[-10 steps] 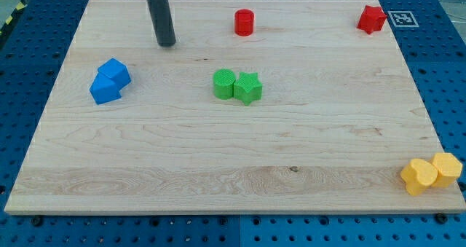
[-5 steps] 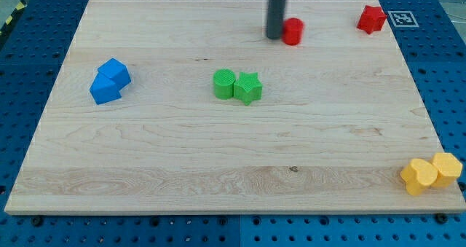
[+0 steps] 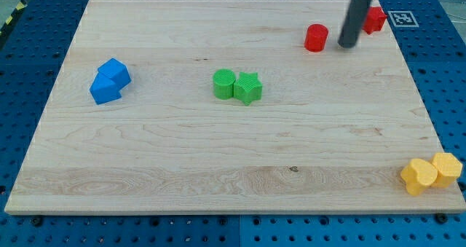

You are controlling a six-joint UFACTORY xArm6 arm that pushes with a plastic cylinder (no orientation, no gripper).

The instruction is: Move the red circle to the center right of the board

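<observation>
The red circle is a short red cylinder near the view's top, right of centre, on the wooden board. My tip is just to the circle's right, with a small gap between them. The dark rod rises from the tip toward the view's top and partly covers a red star block in the top right corner.
A green circle and a green star touch near the board's middle. Two blue blocks sit together at the left. Two yellow blocks sit at the bottom right corner.
The tip swept from the top left to the right, pushed the red circle rightward, then passed to its right side. The other blocks have not moved.
</observation>
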